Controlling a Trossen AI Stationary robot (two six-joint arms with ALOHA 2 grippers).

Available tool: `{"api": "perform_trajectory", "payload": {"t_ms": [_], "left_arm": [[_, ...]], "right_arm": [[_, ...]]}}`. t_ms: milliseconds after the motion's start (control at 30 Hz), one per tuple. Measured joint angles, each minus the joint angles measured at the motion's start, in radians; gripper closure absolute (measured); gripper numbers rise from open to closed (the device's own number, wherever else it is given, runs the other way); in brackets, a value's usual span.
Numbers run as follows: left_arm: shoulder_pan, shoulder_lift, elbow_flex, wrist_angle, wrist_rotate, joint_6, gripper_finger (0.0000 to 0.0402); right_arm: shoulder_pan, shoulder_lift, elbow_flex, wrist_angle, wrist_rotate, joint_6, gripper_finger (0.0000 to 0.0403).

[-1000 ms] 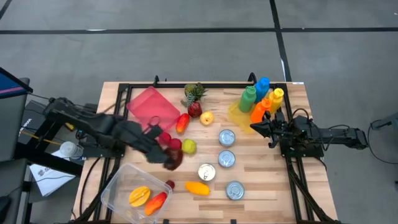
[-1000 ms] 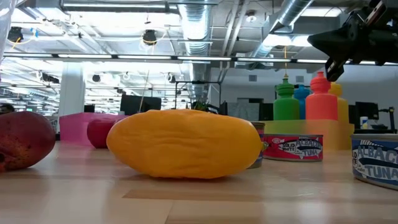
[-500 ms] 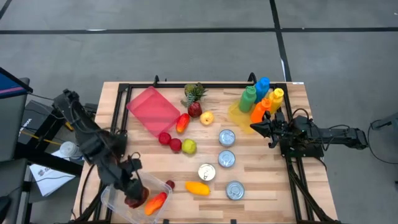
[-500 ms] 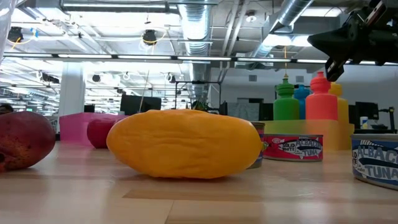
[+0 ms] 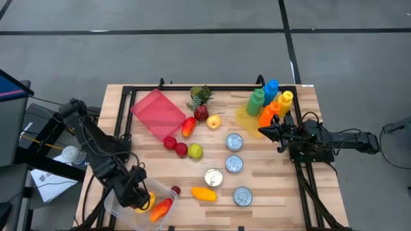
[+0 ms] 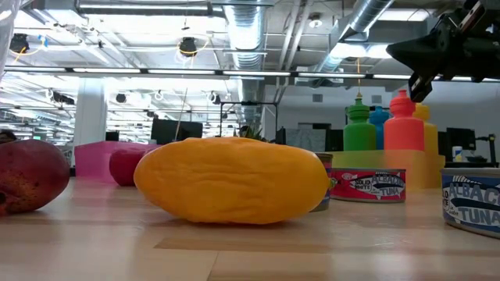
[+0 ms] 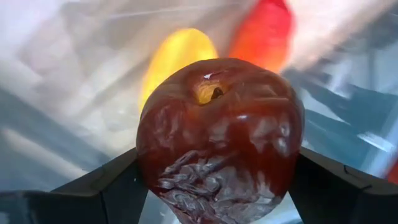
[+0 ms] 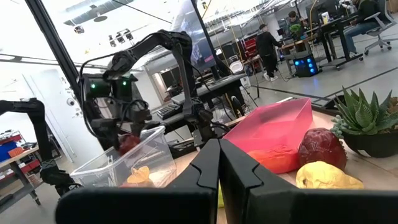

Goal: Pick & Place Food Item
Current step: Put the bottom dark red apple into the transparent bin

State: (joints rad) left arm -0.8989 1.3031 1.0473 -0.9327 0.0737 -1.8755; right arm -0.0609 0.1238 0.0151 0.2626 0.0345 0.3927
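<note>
My left gripper (image 5: 137,196) hangs over the clear plastic container (image 5: 115,192) near the table's near-left corner, shut on a dark red apple (image 7: 217,137). In the left wrist view a yellow fruit (image 7: 177,56) and a red-orange fruit (image 7: 264,31) lie in the container below the apple. The right wrist view shows the apple (image 8: 127,144) just above the container's rim (image 8: 149,134). My right gripper (image 5: 262,131) waits shut above the table's right side, beside the bottles. My left gripper pinches the dark red apple between its two fingers (image 7: 106,186), one on each flank (image 7: 152,155), coming from above and pointing down. The apple is lifted clear over the container, with its stem dimple (image 7: 211,93) facing up, toward the wrist.
An orange fruit (image 5: 204,193) lies next to the container. Several tins (image 5: 234,164) stand mid-table. Red fruits (image 5: 174,146), a green apple (image 5: 195,151), a pink tray (image 5: 157,114), a potted plant (image 5: 201,96) and coloured bottles (image 5: 270,102) fill the far half.
My left gripper has carried the dark red apple from beside the red fruits at mid-table toward the near-left corner, and it now hangs over the clear container. It has stayed shut on the apple. The right arm has kept still.
</note>
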Motion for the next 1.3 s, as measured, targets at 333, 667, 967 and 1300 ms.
{"api": "perform_trajectory", "payload": {"t_ms": [333,667,967,1300], "left_arm": [[0.001,0.044,0.000,-0.132,0.009,-0.015,0.0082],[0.001,0.057,0.000,-0.151,-0.066,0.017,0.0082],[0.001,0.057,0.000,-0.151,-0.067,0.020,0.0060],[0.016,0.056,0.000,-0.148,-0.034,0.020,0.0052]], "right_arm": [[0.000,0.000,0.000,0.000,0.000,0.000,0.0403],[0.000,0.000,0.000,0.000,0.000,0.000,0.0403],[0.000,0.000,0.000,0.000,0.000,0.000,0.0403],[0.000,0.000,0.000,0.000,0.000,0.000,0.0403]]}}
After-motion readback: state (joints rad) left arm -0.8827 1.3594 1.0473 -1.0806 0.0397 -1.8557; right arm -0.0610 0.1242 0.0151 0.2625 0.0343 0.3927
